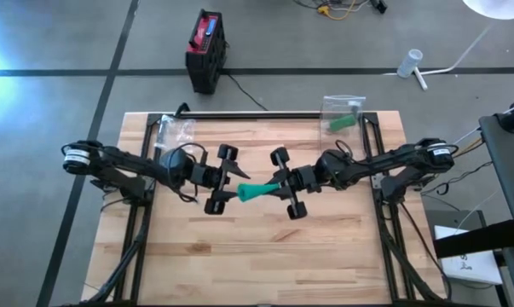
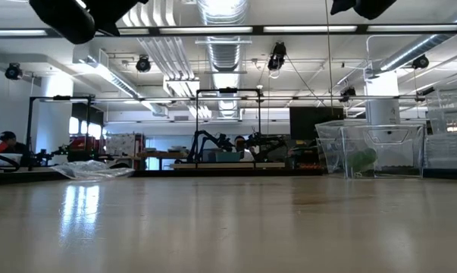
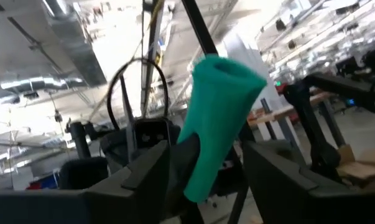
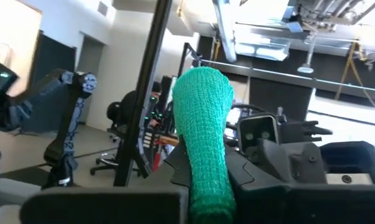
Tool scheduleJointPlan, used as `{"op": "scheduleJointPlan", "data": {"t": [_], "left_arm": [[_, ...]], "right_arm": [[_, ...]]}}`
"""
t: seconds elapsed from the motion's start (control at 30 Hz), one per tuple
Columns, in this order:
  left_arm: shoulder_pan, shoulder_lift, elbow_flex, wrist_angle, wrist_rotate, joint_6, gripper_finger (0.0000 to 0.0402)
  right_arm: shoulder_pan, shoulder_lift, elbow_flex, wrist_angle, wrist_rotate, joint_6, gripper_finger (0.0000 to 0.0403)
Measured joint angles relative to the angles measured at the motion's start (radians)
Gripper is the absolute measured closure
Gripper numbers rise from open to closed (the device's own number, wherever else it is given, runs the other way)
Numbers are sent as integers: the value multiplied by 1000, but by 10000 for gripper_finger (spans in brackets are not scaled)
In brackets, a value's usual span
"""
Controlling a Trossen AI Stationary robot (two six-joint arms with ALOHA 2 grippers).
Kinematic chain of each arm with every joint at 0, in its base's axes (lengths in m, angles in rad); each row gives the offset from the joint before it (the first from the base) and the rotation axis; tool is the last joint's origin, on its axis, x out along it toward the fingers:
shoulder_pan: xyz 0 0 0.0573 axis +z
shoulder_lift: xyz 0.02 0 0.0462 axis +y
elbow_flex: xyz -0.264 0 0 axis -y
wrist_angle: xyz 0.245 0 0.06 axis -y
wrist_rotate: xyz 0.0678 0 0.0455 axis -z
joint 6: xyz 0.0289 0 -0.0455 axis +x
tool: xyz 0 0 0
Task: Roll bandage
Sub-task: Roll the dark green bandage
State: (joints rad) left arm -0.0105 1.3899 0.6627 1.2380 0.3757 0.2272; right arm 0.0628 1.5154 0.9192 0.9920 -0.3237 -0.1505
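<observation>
Hanging in the air above the middle of the wooden table (image 1: 265, 256), the green bandage (image 1: 258, 189) is strung between the two arms, which meet nose to nose over the boards. The right gripper (image 1: 284, 188) is clamped tight on the narrow end, and its wrist view shows the mesh rising straight out from between its fingers. The left gripper (image 1: 232, 187) faces the flared, loosely rolled end; its fingers (image 3: 147, 171) stand apart on either side of the fabric, and I cannot tell whether they actually press it.

My worry is that wider end. If the left fingers are only resting beside it, a twist from the right arm could let the roll slacken or slide off and flop down. Pulling apart while both pinch could stretch the mesh instead. A clear bag (image 1: 345, 112) with something green sits at the far edge, well apart.
</observation>
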Motion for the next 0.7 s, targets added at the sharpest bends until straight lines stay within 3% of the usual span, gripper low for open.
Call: {"op": "scheduleJointPlan", "data": {"t": [0.23,0.43,0.57,0.7], "left_arm": [[0,0,63,-128,-64,3,222],[0,-1,58,-130,-80,2,255],[0,-1,57,-130,-82,-5,298],[0,-1,57,-132,-82,-28,370]], "right_arm": [[0,0,4,-14,36,-5,382],[-1,0,5,-15,39,1,382],[-4,0,5,-15,40,6,382],[-5,0,5,-20,62,10,381]]}}
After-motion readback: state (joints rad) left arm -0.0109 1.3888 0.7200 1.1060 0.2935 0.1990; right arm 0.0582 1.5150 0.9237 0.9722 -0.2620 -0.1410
